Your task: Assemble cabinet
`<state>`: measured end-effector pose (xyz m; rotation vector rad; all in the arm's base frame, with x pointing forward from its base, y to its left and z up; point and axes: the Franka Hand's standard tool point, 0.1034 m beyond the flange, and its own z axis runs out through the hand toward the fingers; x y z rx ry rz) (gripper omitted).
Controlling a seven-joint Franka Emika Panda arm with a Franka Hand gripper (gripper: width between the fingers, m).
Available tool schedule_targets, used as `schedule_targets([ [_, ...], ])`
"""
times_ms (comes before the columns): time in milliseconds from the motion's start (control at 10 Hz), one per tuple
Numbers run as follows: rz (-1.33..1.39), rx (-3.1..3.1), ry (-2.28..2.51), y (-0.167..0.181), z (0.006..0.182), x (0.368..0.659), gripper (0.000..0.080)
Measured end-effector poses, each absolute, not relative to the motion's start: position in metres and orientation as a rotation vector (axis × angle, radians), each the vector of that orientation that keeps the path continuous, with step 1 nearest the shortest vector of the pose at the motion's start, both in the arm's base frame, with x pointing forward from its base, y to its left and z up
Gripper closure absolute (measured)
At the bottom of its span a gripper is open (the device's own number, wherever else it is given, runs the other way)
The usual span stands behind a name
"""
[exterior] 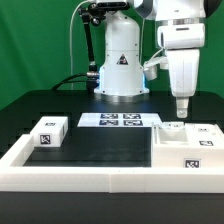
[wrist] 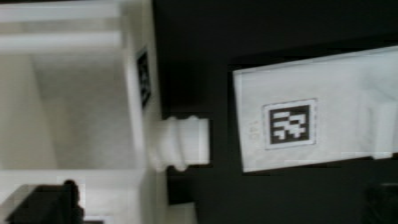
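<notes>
The white cabinet body [exterior: 186,150] lies at the exterior view's right inside the rail, with tags on its faces. A small white block [exterior: 206,134] with a tag rests beside it at the back. Another tagged white block [exterior: 50,132] sits at the exterior view's left. My gripper [exterior: 182,108] hangs just above the body's back edge, touching nothing. In the wrist view the body's open hollow [wrist: 63,100], its round peg [wrist: 183,142] and a flat tagged white panel [wrist: 311,115] show. The gripper [wrist: 214,205] is open and empty, its dark fingers [wrist: 45,205] at the frame's edge.
The marker board [exterior: 120,120] lies flat at the back middle, in front of the arm's white base [exterior: 120,65]. A low white border rail [exterior: 90,176] runs along the front and left of the black mat [exterior: 105,148].
</notes>
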<state>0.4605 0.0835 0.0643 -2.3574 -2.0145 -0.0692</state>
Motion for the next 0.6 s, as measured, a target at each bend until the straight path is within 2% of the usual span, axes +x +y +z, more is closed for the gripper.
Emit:
schedule_targets([
  [400,-0.07,-2.358,-2.012,0.083,0.063,0.461,0.0002],
  [600,-0.045,-2.346,-2.004,0.087,0.054,0.44,0.0002],
])
